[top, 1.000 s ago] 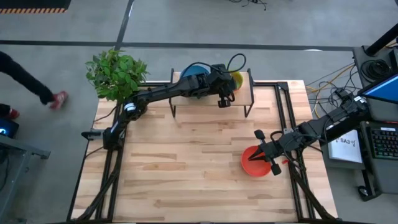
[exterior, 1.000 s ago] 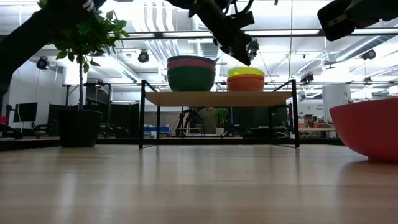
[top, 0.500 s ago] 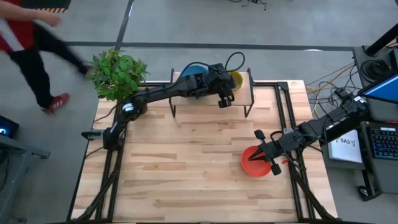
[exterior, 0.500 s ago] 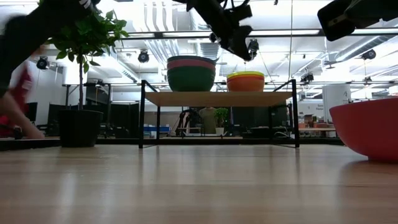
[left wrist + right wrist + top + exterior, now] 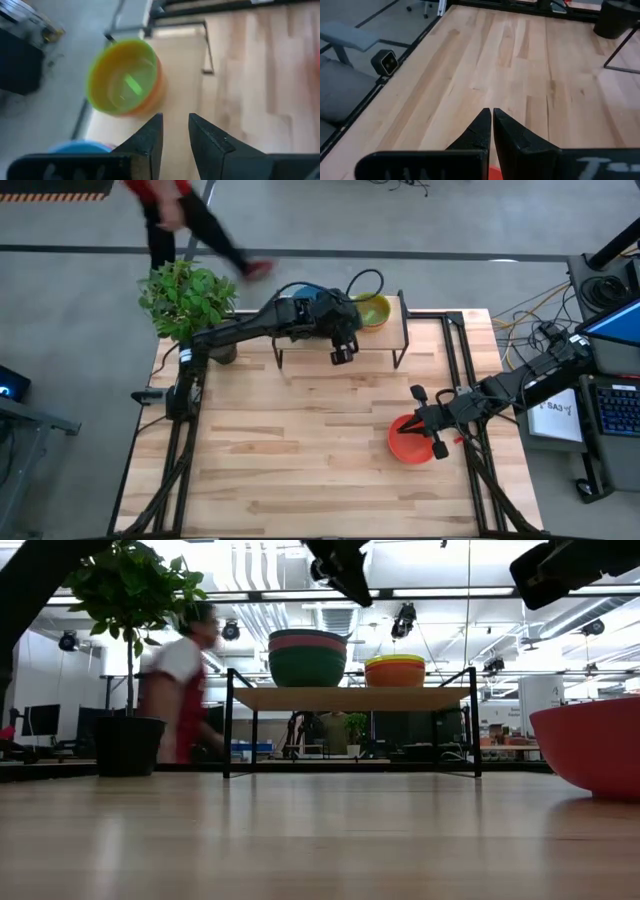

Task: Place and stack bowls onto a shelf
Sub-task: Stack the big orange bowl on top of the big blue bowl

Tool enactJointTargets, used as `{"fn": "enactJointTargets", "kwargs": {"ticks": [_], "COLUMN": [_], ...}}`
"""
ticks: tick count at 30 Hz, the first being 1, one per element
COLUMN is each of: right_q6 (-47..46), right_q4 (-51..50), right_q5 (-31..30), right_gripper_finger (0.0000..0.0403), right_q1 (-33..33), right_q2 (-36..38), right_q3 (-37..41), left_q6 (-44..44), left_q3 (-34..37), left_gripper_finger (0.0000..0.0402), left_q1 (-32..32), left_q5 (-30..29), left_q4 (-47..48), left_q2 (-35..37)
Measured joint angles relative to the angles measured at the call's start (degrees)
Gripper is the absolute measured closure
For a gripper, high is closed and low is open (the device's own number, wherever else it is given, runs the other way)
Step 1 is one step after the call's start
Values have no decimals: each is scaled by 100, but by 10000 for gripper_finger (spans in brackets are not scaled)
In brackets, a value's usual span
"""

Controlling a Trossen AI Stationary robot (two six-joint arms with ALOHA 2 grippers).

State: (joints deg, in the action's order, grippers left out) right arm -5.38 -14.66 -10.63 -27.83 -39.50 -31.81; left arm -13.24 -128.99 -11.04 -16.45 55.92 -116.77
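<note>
Already, two piles of bowls were set on the shelf (image 5: 350,698): big ones (image 5: 307,658) and small ones (image 5: 394,671). The left gripper (image 5: 341,352) was held empty, a little open, above the shelf's front edge. The red bowl (image 5: 410,440) was left on the table, well apart from the shelf. The right gripper (image 5: 432,424), pinched together, was placed over it. Next, that bowl probably needed grabbing by its rim.

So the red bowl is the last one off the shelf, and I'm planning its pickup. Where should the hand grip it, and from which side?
Probably by the rim, coming from above. The red bowl sits upright and open on the table, so its thin rim suits a pinch with one finger inside. The right hand is already at its shelf-side edge.
</note>
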Motion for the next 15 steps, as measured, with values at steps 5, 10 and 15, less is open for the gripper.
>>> {"fn": "enactJointTargets", "kwargs": {"ticks": [5, 10, 15], "right_q6": [-327, -1049, -1595], "right_q4": [39, 39, 31], "right_q5": [-176, -498, -506], "right_gripper_finger": [394, 394, 394], "right_q1": [0, 0, 0], "right_q2": [-3, -42, -311], "right_q3": [1, 2, -24], "left_q6": [191, 462, 836], "left_q3": [693, 2022, 3648], "left_gripper_finger": [336, 347, 355], "left_q1": [38, 201, 423], "left_q5": [114, 70, 51], "left_q4": [75, -431, -1600], "left_q2": [277, 1187, 2545]}}
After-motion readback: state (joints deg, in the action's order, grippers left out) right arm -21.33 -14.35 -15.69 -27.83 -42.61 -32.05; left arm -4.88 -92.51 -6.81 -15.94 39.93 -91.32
